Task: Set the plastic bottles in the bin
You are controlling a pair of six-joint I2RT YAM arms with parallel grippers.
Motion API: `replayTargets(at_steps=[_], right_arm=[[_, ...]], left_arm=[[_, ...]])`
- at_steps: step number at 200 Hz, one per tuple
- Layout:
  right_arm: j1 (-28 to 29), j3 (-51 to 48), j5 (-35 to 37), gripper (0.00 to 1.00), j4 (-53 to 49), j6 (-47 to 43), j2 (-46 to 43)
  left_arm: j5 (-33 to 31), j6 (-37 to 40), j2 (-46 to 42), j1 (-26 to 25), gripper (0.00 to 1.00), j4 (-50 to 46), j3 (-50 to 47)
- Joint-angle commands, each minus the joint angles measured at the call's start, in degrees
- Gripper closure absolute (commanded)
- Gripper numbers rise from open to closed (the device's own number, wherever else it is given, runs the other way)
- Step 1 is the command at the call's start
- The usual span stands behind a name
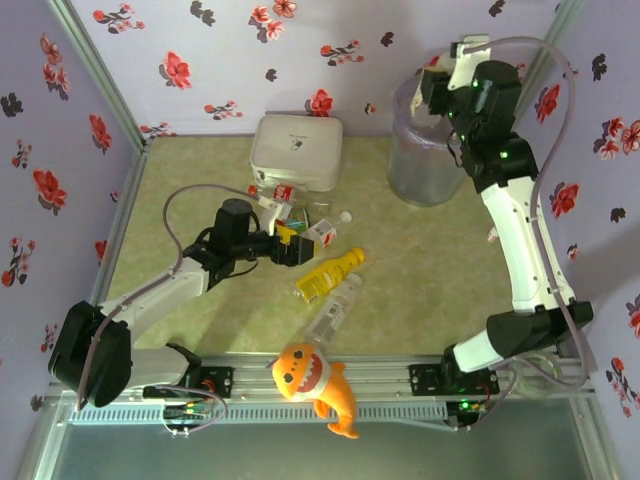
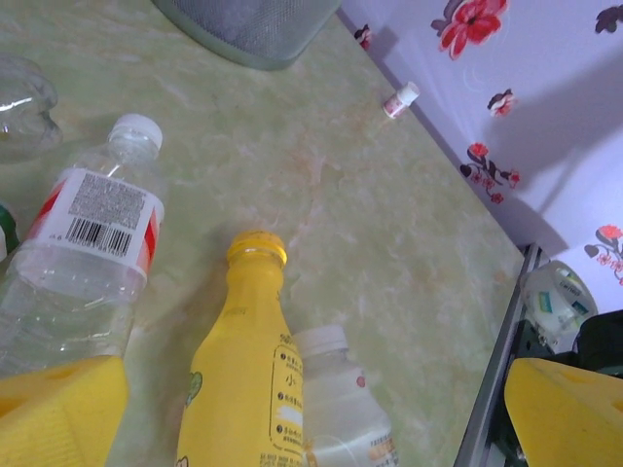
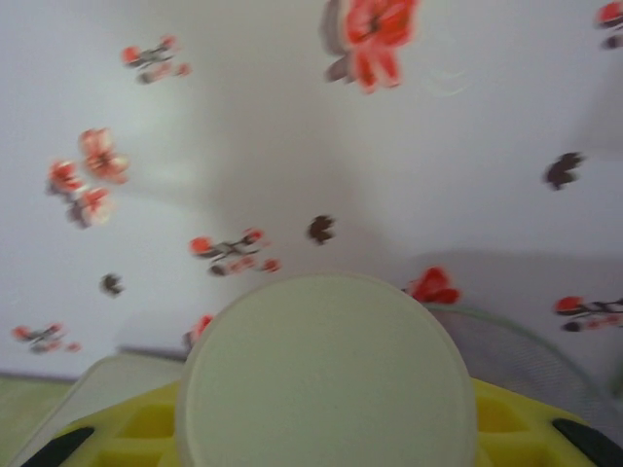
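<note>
Plastic bottles (image 1: pixel 320 232) lie in a loose cluster at the middle of the green desk (image 1: pixel 420 270), well apart from the bin. A yellow bottle (image 1: pixel 330 272) lies on its side, a clear bottle (image 1: pixel 335 312) lies just nearer than it, and several red-labelled ones sit between these and a white box (image 1: pixel 295 150).

One more bottle (image 3: pixel 326 375), seen end-on as a pale round disc, is clamped between the yellow fingers of the right claw (image 3: pixel 326 433). That arm reaches high toward the far right corner and holds the bottle over the bin (image 1: pixel 425 165), likely so it can drop straight in. The bin is a tall translucent bucket standing upright by the back wall. What it holds cannot be told through its cloudy side.

The left claw (image 1: pixel 288 246) hovers well above the cluster with its jaws wide apart and nothing between them. Its yellow pads (image 2: pixel 58 413) sit either side of the yellow bottle and a small white bottle (image 2: pixel 336 413), probably lining up a grasp.

An orange plush shark (image 1: pixel 315 380) rests at the desk's near edge.
</note>
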Motion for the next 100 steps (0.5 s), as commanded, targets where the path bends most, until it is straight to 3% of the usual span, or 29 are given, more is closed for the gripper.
replayTargets(at_steps=[1, 36, 100], right_arm=[[-2.0, 5.5, 4.7, 0.86, 1.1, -2.5, 3.9], [-3.9, 10.3, 6.0, 0.87, -1.6, -3.2, 10.0], [-7.6, 13.0, 1.0, 0.88, -4.9, 1.6, 19.9]], left_arm=[[0.7, -1.4, 0.5, -0.4, 0.0, 1.8, -0.1], [-0.4, -1.7, 0.1, -0.5, 0.0, 1.1, -0.9], [-0.8, -1.6, -0.1, -0.5, 0.0, 1.2, -1.6]])
